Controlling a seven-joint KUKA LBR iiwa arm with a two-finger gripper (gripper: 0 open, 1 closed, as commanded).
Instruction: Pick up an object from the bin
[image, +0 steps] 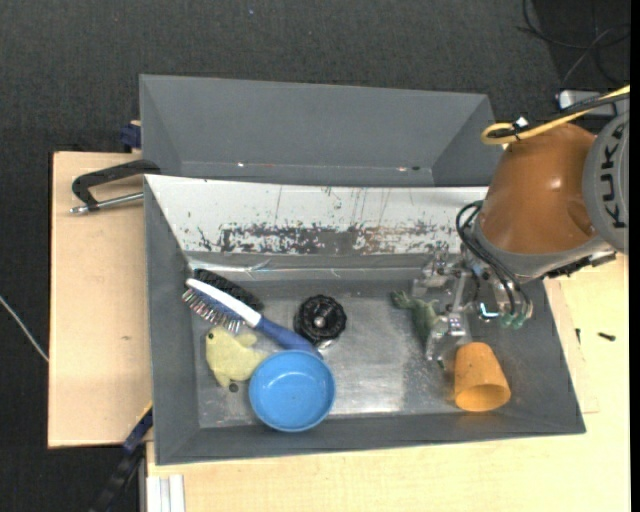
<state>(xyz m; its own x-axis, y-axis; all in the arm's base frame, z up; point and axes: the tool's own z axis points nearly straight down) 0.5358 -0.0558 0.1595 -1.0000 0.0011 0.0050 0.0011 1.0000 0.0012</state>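
Note:
My gripper (443, 335) is low over the right part of the bin floor. A small dark green thing (414, 304) lies right against its left side; whether it is held I cannot tell. An orange cup (478, 376) lies on its side just right of and below the gripper, close to touching it. A black round knob-like thing (320, 317) sits near the middle of the bin, well left of the gripper.
On the left lie a blue bowl (291, 390), a brush with a white and blue handle (236, 309), a black brush (226, 286) behind it and a pale yellow soft thing (229, 355). The arm's orange cover hangs over the bin's right rim.

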